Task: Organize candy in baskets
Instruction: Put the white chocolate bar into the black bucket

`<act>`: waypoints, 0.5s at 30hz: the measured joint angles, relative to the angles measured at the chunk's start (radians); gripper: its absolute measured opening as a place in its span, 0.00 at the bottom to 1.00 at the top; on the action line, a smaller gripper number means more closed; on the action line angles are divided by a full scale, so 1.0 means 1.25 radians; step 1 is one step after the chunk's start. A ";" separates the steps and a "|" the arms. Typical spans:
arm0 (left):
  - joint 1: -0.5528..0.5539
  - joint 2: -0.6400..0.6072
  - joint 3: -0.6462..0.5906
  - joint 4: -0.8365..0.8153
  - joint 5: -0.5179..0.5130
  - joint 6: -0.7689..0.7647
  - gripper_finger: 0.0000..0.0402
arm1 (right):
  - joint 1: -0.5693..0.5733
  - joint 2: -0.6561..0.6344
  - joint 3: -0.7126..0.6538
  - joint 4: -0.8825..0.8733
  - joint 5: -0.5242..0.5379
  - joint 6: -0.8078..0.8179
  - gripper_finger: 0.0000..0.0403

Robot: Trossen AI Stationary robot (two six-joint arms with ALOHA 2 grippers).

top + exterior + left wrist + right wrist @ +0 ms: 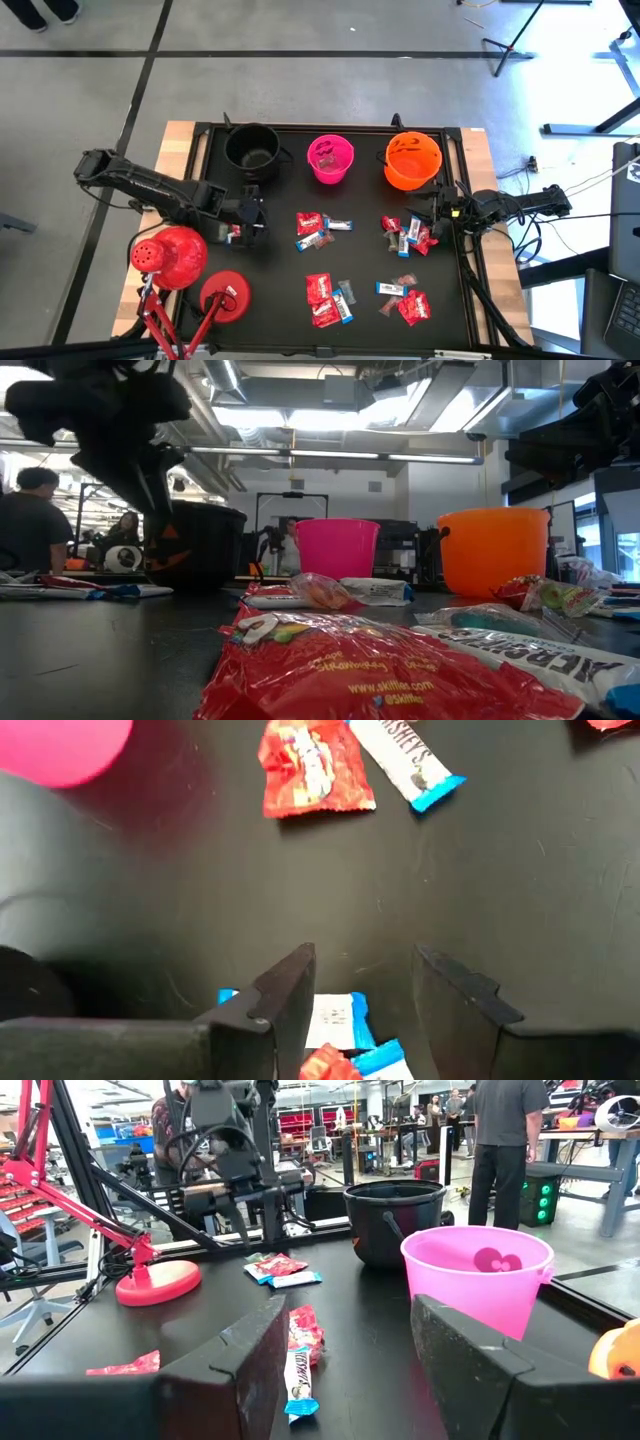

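The counter [280, 320] carries a black mat. Three buckets stand in a row along its far edge: the black cauldron bucket [252, 149] on the left, the pink bucket [331, 159] in the middle, and the orange bucket [412, 160] on the right.

The candy lies loose on the mat in several clusters. One cluster [320, 229] sits near the centre below the pink bucket. A second cluster [408, 235] lies below the orange bucket. Two more clusters lie along the near edge: one [328, 298] at centre and one [405, 300] to its right. Each cluster mixes red and blue-and-white wrappers.

The left end effector [248, 226] is positioned low over the mat, just below the black cauldron bucket. Its fingers [290, 995] stand apart, released, straddling a few blue-and-white and red sweets [345, 1040] that lie on the mat between them. Whether the fingers touch the sweets cannot be determined.

The right end effector [435, 212] is positioned at the right side of the mat, just below the orange bucket and beside the second cluster. Its fingers [245, 1355] stand apart, released, and hold nothing.

One red dome lamp stands at the near left corner.
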 joint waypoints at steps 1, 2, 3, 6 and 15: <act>-0.004 -0.007 -0.011 0.010 0.000 -0.009 0.39 | 0.000 0.000 0.000 0.000 0.000 0.000 0.53; -0.008 -0.015 -0.022 0.019 0.000 -0.019 0.39 | 0.000 0.000 0.000 0.000 0.000 0.000 0.53; -0.012 -0.023 -0.032 0.024 0.000 -0.027 0.39 | 0.000 0.000 0.000 0.000 0.000 0.000 0.53; -0.025 -0.051 -0.059 0.033 -0.003 -0.053 0.39 | 0.000 0.000 0.000 0.000 0.000 0.000 0.53; -0.066 -0.119 -0.139 0.032 -0.013 -0.139 0.39 | 0.000 0.000 0.000 0.000 0.000 0.000 0.53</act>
